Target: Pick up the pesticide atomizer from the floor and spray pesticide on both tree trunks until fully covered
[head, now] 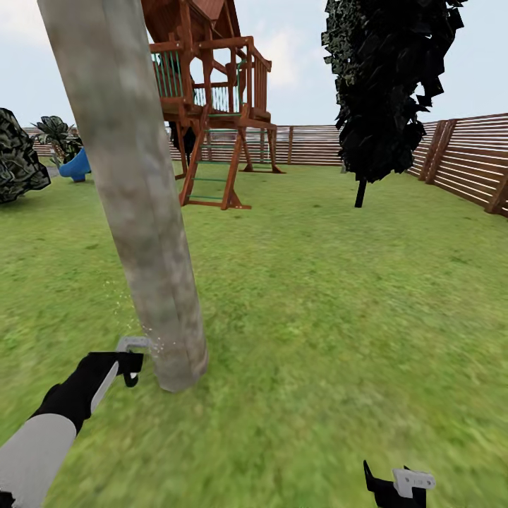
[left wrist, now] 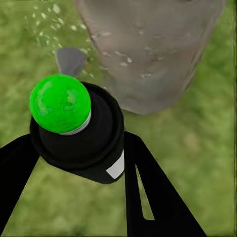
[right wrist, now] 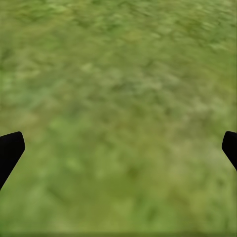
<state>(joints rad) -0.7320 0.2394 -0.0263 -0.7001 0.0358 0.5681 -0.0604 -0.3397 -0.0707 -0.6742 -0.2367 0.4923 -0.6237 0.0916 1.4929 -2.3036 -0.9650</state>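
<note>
Your left gripper [left wrist: 74, 163] is clamped around the pesticide atomizer [left wrist: 74, 128] — its black fingers [left wrist: 148, 187] press the dark bottle from both sides, and the bright green cap faces the wrist camera. In the head view the left gripper [head: 116, 367] hangs low, just beside the base of the tree trunk [head: 134, 197], with the atomizer's grey nozzle [head: 132, 343] aimed at the bark and nearly touching it. A thin haze of pesticide [head: 116, 300] specks floats between nozzle and trunk, and pale flecks dot the mottled bark in the left wrist view. Your right gripper [head: 395, 487] sits low over the lawn [head: 339, 296], well apart from the trunk — its fingertips [right wrist: 11, 148] are spread wide with nothing between them.
</note>
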